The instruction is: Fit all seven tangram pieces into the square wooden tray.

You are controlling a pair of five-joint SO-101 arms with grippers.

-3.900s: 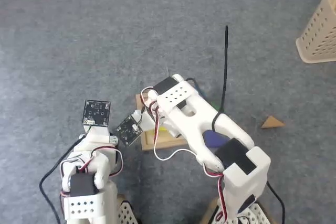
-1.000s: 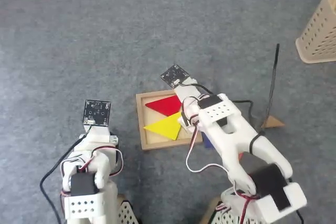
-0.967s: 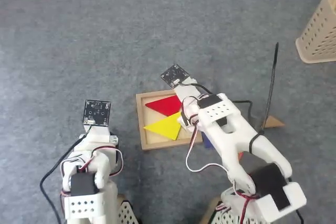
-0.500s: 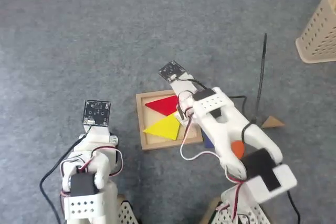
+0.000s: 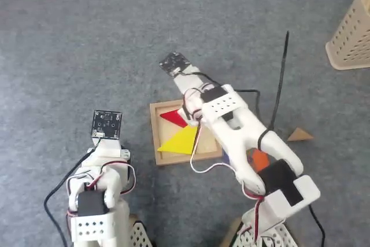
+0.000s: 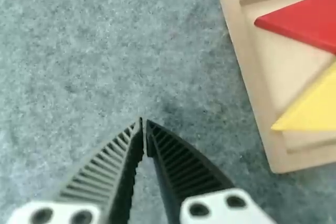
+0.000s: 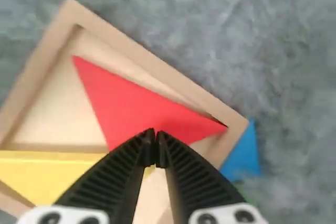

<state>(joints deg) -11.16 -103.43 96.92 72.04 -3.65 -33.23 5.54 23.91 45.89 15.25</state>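
Over the red triangle (image 7: 131,106) near the tray (image 7: 157,72) rim, the right claw (image 7: 155,135) is pinched closed, empty.

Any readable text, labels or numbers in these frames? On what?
None readable.
The tray, red piece and yellow piece show no print.
The left wrist board and right wrist board have specks that may be markings, too small to read.
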